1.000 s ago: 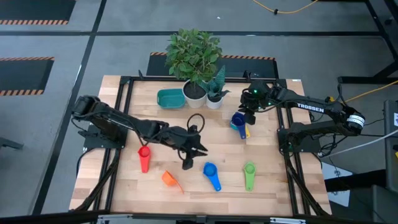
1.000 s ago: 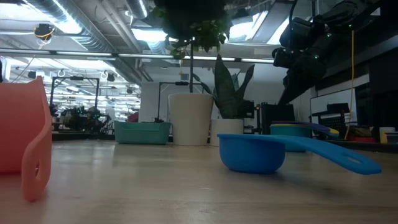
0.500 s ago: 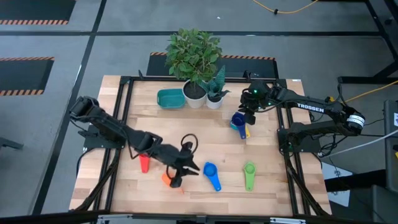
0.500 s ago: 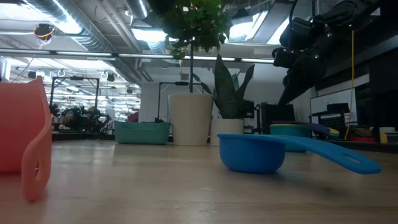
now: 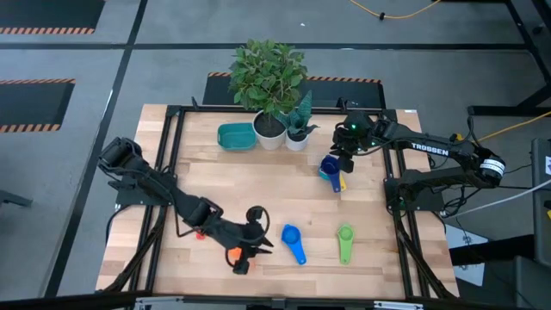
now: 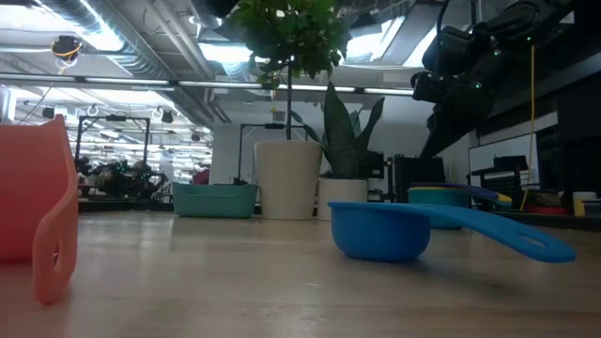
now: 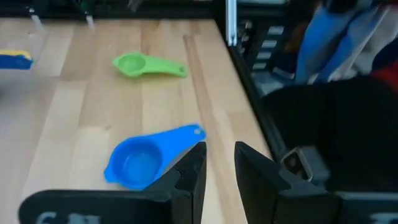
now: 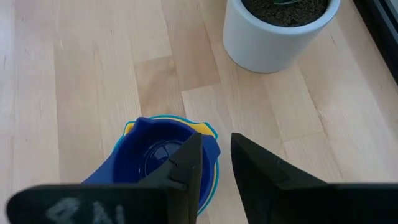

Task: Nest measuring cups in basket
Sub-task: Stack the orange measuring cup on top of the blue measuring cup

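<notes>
1. My left gripper (image 5: 244, 258) is well above the front of the desk (image 5: 258, 185), over the orange cup (image 5: 232, 252). Its fingers stand close together with a thin gap and nothing between them. If I go down like this, they may poke the cup and push it away, not grab it.

2. The red cup (image 5: 197, 232) sits almost hidden under my left arm. The arm could bump it and slide it off its spot.

3. The blue cup (image 7: 147, 160) lies just beside that gripper. A wide swing could knock it toward the green cup (image 7: 147, 65).

4. My right gripper (image 8: 214, 158) hangs above the stack near the back right, where the dark blue cup (image 8: 155, 158) sits in the light blue and yellow ones. Its fingers are also narrow and hold nothing. If I grab only the top cup, the stack could come apart.

5. The teal basket (image 5: 236, 136) is at the back, next to the white plant pots (image 5: 269, 131), and it has no cups in it yet. Carrying cups there, I could hit a pot or the leaves and drop one.
</notes>
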